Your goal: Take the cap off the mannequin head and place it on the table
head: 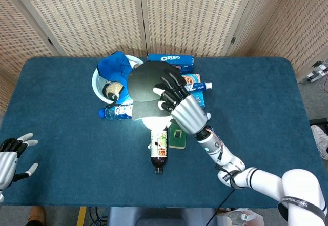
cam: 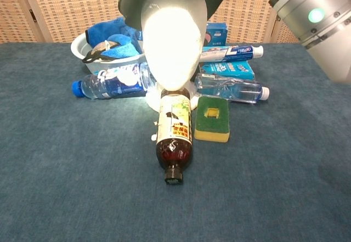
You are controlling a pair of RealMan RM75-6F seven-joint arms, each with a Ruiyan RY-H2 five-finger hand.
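With the cap [head: 146, 85] at the top of the mannequin head [cam: 174, 39], the right hand [head: 177, 100] is at its crown, fingers curled over the dark fabric; a firm grip cannot be told. The left hand [head: 13, 157] is held well apart from the mannequin head at the worktop [head: 66, 149] edge, fingers spread and holding nothing. A brown bottle [cam: 174, 135] lies just in front of the mannequin head.

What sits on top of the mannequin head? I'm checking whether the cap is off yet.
The dark cap is still at the top of the mannequin head, with the right hand at its crown; a firm grip cannot be told.
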